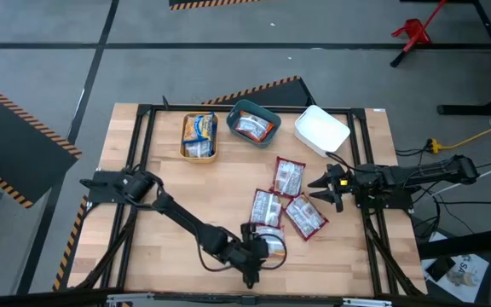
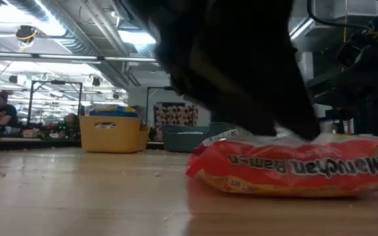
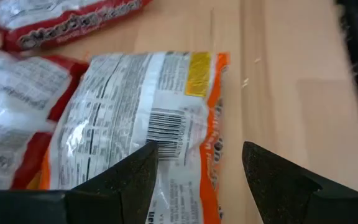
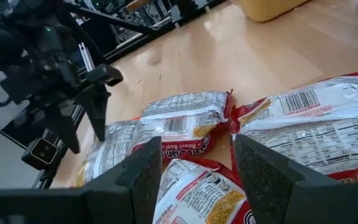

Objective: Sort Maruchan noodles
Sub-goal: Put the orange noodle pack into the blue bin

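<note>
An orange-and-white noodle packet (image 1: 273, 242) (image 3: 135, 106) (image 2: 294, 167) lies flat near the table's near edge. My left gripper (image 1: 259, 250) (image 3: 197, 171) is open above it; one finger is over the packet's barcode side and the other over bare wood beside its long edge. Three dark red-and-white packets (image 1: 288, 177) (image 1: 265, 207) (image 1: 305, 217) lie flat mid-table. My right gripper (image 1: 324, 186) (image 4: 197, 177) is open just to their right, pointing at them. A blue-and-yellow packet (image 1: 200, 128) lies in the yellow bin (image 1: 183, 141), and another packet (image 1: 251, 127) lies in the teal bin (image 1: 267, 113). My left gripper comes down slanting onto the orange-and-white packet's long edge (image 3: 213, 134), jaws open astride that edge. In the low view the dark fingers (image 2: 287, 124) reach down to the packet's top, but I cannot tell whether they touch it. The packet lies flat on the table.
The white bin (image 1: 321, 130) stands at the far right, beside the teal and yellow bins along the far edge. Bare wood (image 1: 177, 239) lies to the left of the packets. People (image 2: 2, 111) sit in the room beyond the table.
</note>
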{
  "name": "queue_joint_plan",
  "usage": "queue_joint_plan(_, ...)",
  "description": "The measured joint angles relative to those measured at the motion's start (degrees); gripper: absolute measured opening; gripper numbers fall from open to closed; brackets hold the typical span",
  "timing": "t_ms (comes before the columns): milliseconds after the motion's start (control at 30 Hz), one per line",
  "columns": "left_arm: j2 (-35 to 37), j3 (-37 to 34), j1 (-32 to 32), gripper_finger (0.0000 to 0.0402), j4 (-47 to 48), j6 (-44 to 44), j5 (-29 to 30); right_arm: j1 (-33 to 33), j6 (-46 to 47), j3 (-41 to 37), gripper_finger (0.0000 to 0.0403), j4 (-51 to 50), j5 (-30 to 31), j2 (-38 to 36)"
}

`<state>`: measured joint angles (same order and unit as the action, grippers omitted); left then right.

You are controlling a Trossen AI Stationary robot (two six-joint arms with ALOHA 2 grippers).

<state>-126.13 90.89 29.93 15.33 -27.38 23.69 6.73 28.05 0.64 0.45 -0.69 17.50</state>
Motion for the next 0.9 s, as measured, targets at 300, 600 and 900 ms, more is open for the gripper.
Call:
queue_joint_plan(300,-2.37,0.50,0.18,0.0228,4.01,0.11,1.34,0.01,0.13,0.00,0.0191,0.02,0.02,0.02)
queue_joint_plan(600,-2.64,0.29,0.74,0.0227,10.21,6.92,8.32,0.01,0.14,0.00,0.0191,0.02,0.02,0.02)
queue_joint_plan(900,-2.68,0.17,0.88,0.0194,14.12,6.94,11.34,0.01,1.64,0.00,0.0191,0.02,0.07,0.02)
